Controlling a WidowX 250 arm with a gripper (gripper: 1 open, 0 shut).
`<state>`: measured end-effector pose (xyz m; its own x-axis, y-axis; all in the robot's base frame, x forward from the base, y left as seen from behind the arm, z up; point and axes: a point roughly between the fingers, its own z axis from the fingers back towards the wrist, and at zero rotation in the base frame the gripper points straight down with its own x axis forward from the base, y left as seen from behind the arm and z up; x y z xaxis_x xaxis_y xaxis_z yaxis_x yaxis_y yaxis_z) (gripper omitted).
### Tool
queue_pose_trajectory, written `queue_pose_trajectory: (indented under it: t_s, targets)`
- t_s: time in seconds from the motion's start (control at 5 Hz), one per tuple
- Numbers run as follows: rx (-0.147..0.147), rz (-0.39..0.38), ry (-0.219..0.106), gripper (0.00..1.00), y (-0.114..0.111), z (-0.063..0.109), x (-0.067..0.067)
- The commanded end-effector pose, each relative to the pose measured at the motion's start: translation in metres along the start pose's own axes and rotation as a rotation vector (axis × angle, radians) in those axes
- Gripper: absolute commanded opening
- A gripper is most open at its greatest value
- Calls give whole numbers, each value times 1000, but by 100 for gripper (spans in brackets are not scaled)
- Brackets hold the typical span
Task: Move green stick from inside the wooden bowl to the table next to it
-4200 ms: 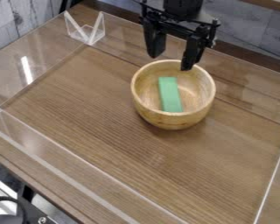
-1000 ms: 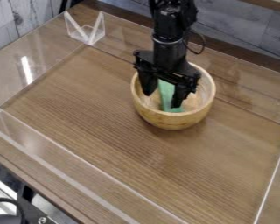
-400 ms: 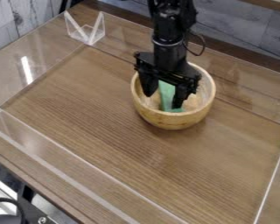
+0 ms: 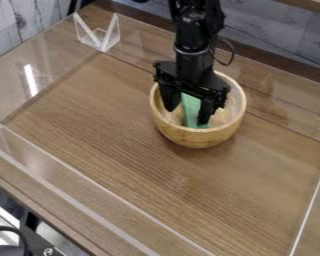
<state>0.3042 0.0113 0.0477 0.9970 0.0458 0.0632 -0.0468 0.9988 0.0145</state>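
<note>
Gripper (image 4: 192, 104) sits lowered into the wooden bowl (image 4: 196, 125), where seconds ago it hung above the rim; its fingers stand spread either side of the green stick (image 4: 191, 108), which lies inside, not yet pinched or moved to the table (image 4: 109, 140).

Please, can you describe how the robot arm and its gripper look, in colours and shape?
The arm is black, a slim column with dark cables along it. Its gripper is also black, with a wide crossbar and two long, narrow fingers. No markings are readable.
</note>
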Motion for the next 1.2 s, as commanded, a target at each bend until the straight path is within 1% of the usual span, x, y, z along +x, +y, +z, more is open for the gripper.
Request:
queue_pose_trajectory:
  t_s: [0.0,1.0]
  targets:
    - [5,11,-37,100,2,6,7]
    - [15,38,-32,100,2,-8,8]
